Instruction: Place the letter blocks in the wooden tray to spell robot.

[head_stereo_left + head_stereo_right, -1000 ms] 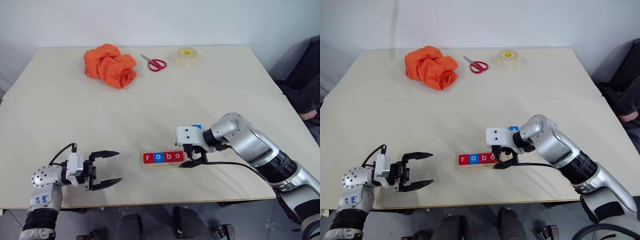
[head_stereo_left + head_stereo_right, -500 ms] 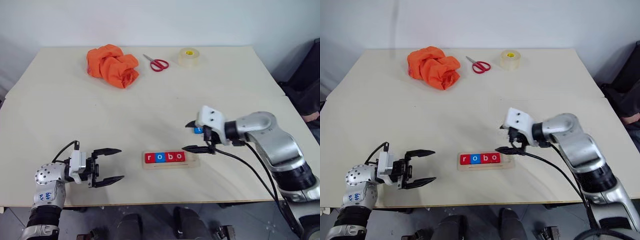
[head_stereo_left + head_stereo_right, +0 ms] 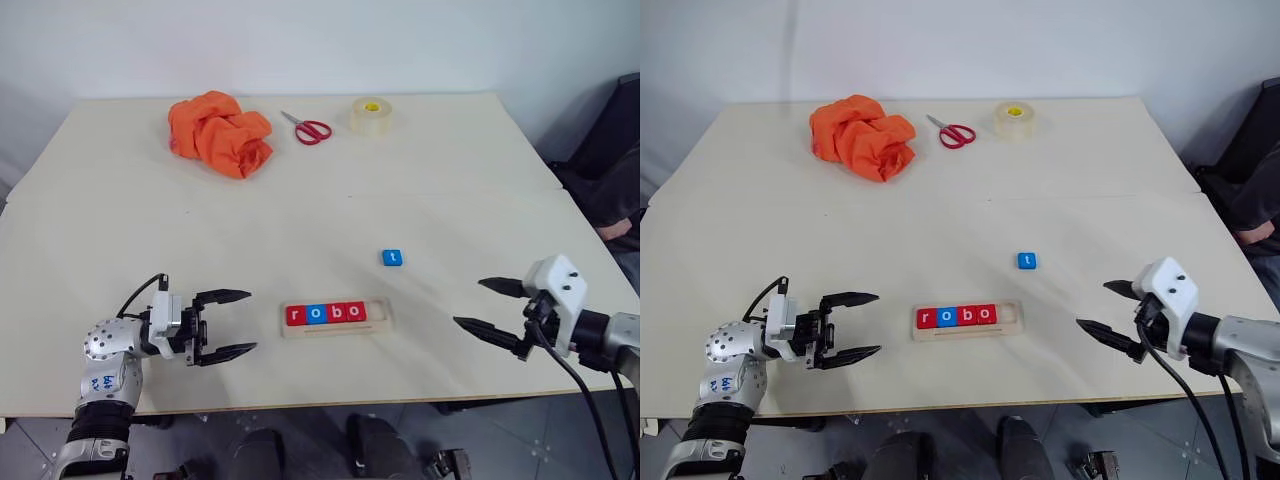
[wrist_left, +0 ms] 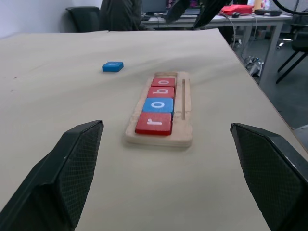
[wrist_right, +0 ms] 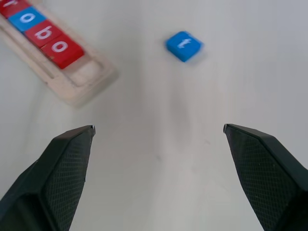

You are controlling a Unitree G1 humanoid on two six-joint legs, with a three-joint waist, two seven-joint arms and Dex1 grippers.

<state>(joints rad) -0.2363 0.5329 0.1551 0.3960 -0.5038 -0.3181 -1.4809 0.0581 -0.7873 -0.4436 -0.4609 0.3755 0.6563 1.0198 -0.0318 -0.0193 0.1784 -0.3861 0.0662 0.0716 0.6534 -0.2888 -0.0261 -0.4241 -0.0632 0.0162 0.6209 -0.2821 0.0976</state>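
With 4 tiles reading "robo" seated in the wooden tray (image 3: 336,318) at lower centre, my right gripper (image 3: 490,306), jaws wide and empty, faces the blue t block (image 3: 392,258) lying loose just above the tray's vacant end slot, while my left gripper (image 3: 225,324) waits spread at lower left.

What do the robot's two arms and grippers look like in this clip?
Both arms are silver-grey metal with black joint sections and white housings at the wrist. Each gripper, left gripper and right gripper, has two black pointed fingers with mesh-textured pads. Black cables loop over each wrist. The left forearm bears blue handwritten marks.
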